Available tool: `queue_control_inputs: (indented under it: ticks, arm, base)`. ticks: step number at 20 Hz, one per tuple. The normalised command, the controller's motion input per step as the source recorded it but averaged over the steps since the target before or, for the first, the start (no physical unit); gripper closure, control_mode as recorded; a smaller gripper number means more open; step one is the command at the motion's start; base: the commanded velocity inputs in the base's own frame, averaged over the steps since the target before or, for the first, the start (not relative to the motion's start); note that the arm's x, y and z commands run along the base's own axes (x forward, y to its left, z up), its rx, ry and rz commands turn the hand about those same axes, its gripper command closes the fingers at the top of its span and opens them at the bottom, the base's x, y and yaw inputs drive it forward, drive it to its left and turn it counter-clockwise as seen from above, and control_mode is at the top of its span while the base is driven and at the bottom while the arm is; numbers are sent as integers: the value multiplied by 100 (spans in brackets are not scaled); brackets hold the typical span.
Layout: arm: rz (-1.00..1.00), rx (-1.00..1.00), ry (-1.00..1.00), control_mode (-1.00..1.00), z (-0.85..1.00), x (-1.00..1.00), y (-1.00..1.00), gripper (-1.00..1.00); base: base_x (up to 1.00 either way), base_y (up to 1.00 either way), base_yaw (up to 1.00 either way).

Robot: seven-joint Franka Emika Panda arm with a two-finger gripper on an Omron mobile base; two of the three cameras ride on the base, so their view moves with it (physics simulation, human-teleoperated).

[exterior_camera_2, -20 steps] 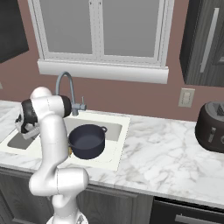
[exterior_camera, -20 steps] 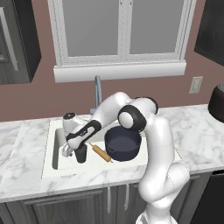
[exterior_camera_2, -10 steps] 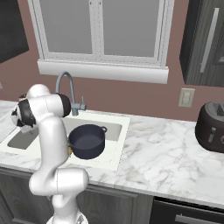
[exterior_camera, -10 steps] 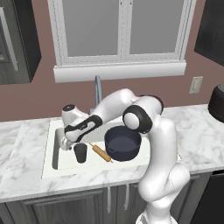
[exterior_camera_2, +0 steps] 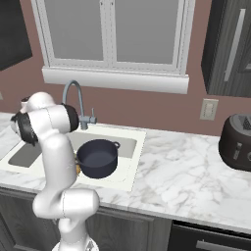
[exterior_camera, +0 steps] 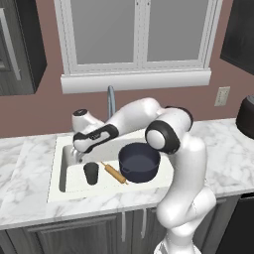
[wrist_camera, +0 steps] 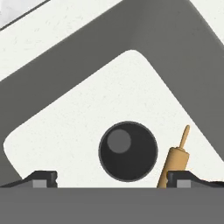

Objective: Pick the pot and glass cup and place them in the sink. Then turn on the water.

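Note:
The dark navy pot sits at the right end of the white sink. In the left half of the basin the small dark glass cup stands upright. My gripper hangs open a little above the cup and to its left, not touching it. In the hand view I look straight down into the cup on the sink floor; my gripper has a fingertip wide to each side with nothing between them. No water runs from the grey gooseneck faucet.
A wooden rolling pin lies in the sink between cup and pot. White marble counter stretches to the right, with a dark toaster at its far end. A window sill runs above the faucet.
My hand has lifted up off the glass cup, which stays standing in the sink. The pot and rolling pin have not moved.

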Motion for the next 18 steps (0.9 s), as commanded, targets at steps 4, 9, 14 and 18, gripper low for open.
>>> queue_control_inputs:
  ticks: [4,9,14,18]
  arm:
    - [0,4,-1,-100,34,-18,-14,-100]
    - [0,2,-3,-100,22,-26,-9,-100]
    - [0,3,-2,-100,24,-28,-11,-100]
    - [0,2,-1,-100,23,-28,-11,-100]
  base:
    - [0,0,0]
    - [0,0,0]
    - [0,0,0]
    - [0,0,0]
